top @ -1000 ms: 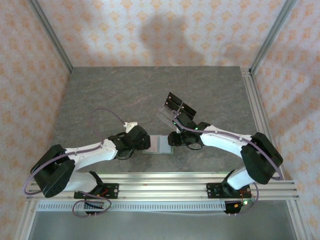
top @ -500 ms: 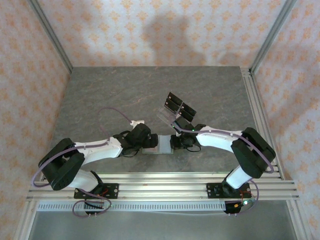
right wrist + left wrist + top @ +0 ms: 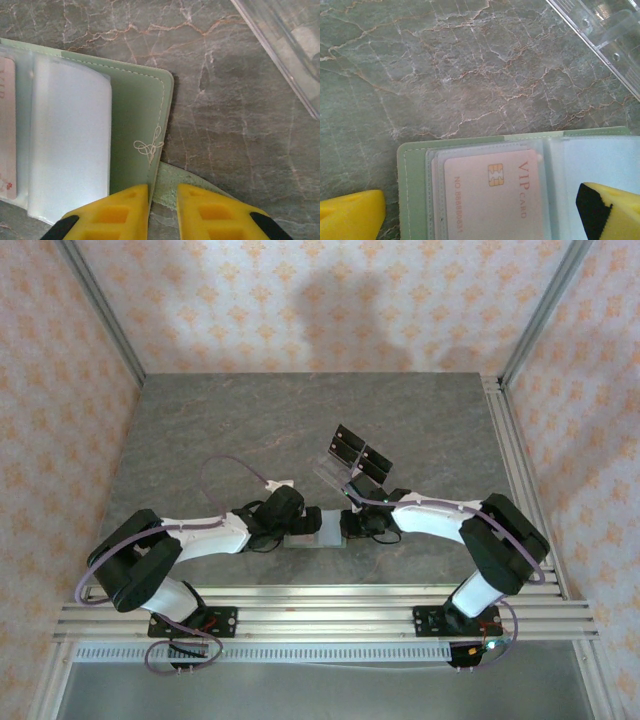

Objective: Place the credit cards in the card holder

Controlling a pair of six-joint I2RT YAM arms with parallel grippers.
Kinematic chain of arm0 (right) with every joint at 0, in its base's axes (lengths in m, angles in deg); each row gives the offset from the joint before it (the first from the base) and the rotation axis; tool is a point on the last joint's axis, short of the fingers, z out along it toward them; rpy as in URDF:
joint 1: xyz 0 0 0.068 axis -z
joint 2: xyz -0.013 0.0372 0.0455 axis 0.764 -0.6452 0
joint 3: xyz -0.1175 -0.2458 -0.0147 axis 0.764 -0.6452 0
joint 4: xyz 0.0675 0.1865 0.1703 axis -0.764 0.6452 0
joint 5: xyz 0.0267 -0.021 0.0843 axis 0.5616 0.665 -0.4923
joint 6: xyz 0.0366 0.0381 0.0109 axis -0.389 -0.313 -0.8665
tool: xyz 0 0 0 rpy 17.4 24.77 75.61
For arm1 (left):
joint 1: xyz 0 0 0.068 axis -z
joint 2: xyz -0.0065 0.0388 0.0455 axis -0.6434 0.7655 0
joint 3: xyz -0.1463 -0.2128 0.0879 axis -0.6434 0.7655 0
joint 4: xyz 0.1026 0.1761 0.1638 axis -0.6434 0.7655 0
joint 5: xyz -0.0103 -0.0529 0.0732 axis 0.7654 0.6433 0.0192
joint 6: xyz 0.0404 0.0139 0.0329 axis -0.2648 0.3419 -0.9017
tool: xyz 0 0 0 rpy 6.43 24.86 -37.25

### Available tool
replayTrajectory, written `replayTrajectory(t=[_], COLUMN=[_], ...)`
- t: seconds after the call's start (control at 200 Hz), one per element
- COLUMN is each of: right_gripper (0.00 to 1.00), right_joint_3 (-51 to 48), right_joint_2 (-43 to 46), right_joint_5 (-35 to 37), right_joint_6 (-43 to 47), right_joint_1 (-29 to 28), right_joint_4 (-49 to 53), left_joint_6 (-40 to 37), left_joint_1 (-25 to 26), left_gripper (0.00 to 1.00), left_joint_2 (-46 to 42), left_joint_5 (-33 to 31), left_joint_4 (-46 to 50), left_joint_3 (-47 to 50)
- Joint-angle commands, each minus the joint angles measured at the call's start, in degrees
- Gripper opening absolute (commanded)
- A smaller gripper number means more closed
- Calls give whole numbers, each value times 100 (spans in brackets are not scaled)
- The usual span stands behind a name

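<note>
The wallet (image 3: pixel 318 531) lies open on the table (image 3: pixel 220 430), right between the tips of the two arms. The left gripper (image 3: pixel 480 205) is spread wide. One yellow finger is off the wallet's outer edge and the other is over its clear sleeves (image 3: pixel 590 160), so a pink card (image 3: pixel 490 195) tucked in a sleeve sits in the gap between them. The right gripper (image 3: pixel 163 200) has its jaws close together about the edge of the other cover. That edge runs into the slit and lies against one finger, with the snap tab (image 3: pixel 185 182) showing under the other. I cannot tell whether it really pinches. Beyond both sets of jaws is a clear stand (image 3: pixel 338 476) bearing black cards (image 3: pixel 358 452).
</note>
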State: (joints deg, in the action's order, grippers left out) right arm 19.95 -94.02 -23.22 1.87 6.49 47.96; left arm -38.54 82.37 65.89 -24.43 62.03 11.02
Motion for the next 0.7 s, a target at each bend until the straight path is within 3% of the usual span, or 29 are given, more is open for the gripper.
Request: replayTrajectory(t=[0.0, 0.505, 0.696], right_gripper=[21, 19, 20], right_joint_3=[-100, -101, 84], right_joint_2=[-207, -297, -95], right_joint_5=[106, 24, -19], right_joint_6=[-73, -89, -46], right_joint_1=[18, 18, 60], right_joint_4=[-143, -229, -21], left_joint_6=[-18, 166, 219], left_joint_1=[-14, 170, 448], left_gripper=[100, 100, 100], left_joint_2=[-17, -791, -637], left_joint_5=[349, 536, 494], left_joint_4=[-476, -471, -476], left_joint_3=[30, -32, -266])
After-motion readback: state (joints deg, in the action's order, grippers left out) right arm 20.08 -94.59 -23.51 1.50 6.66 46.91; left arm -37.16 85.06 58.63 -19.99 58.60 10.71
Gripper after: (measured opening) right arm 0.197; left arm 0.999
